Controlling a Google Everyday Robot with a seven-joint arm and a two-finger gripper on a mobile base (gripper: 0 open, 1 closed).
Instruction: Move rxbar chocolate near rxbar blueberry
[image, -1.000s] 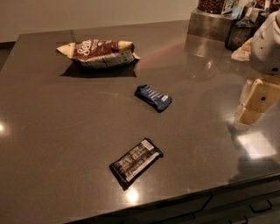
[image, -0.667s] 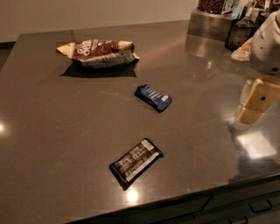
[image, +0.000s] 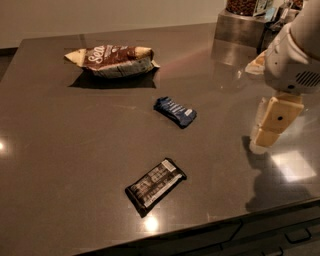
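The rxbar chocolate, a flat black wrapper with white lettering, lies on the dark countertop near its front edge. The rxbar blueberry, a small dark blue bar, lies a little farther back and slightly to the right. My gripper hangs at the right side of the counter, above the surface, well to the right of both bars. It holds nothing.
A brown-and-white snack bag lies at the back left of the dark countertop. A metal container and other items stand at the back right corner. The counter's front edge runs along the bottom right.
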